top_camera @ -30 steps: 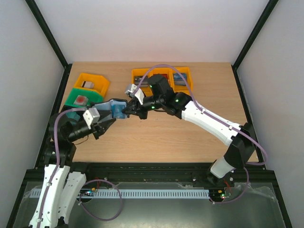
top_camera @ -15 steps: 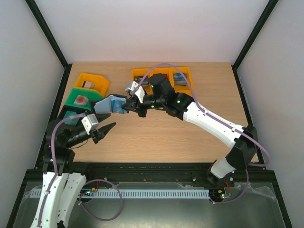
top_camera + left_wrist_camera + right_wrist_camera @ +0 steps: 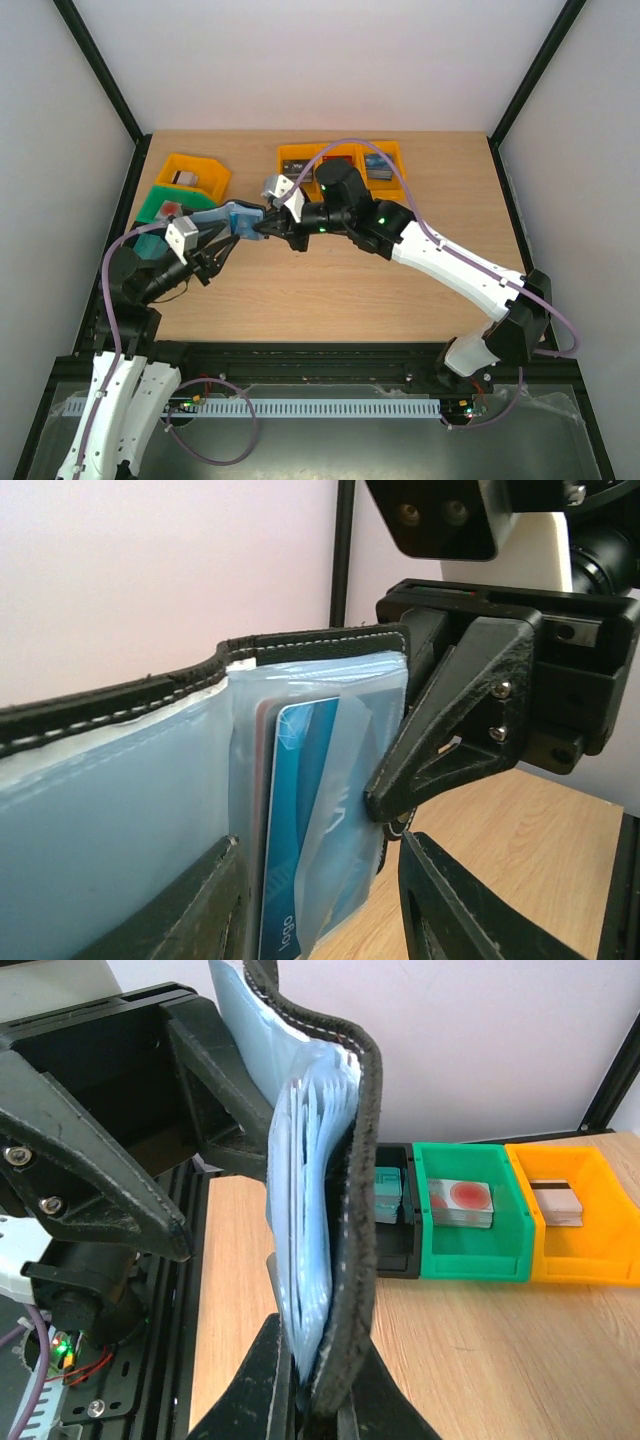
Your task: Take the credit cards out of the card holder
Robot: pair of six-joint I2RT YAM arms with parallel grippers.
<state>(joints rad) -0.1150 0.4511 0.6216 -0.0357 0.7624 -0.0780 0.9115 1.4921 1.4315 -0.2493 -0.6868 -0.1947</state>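
**Position.** The card holder (image 3: 238, 220) was held in the air above the surface (image 3: 330, 290), between the two arms and opened out. The right gripper (image 3: 315, 1400) had its jaws closed tight on the holder's lower edge, leather outside and lining inside. The left gripper (image 3: 215, 245) stood at the holder's open end with its jaws partly apart. The pocket end lay between them, but the left wrist view did not show whether either finger touched it. Only the right gripper held the holder.

**Materials.** The holder was black grained leather or an imitation, with pale stitching along a curved rim. Its lining was soft grey-blue sheet, layered into several thin pockets. A clear plastic sleeve (image 3: 350, 780) lay wrinkled over the credit cards (image 3: 300, 830). A blue card sat in front, with a reddish edge just behind it.

**Handling.**
- The cards were probably light, stiff and smooth, so a shallow pinch could slip.
- The holder was limp and would likely fold or swing if pulled on one side.
- Take hold of the exposed short edge of the front card, flat faces between the jaws.
- Draw along the pocket's length while the right jaws brace the leather.
- Avoid catching the sleeve, which could drag or tear.

A green bin (image 3: 470, 1250) and an orange bin (image 3: 560, 1230) stood behind on the surface.
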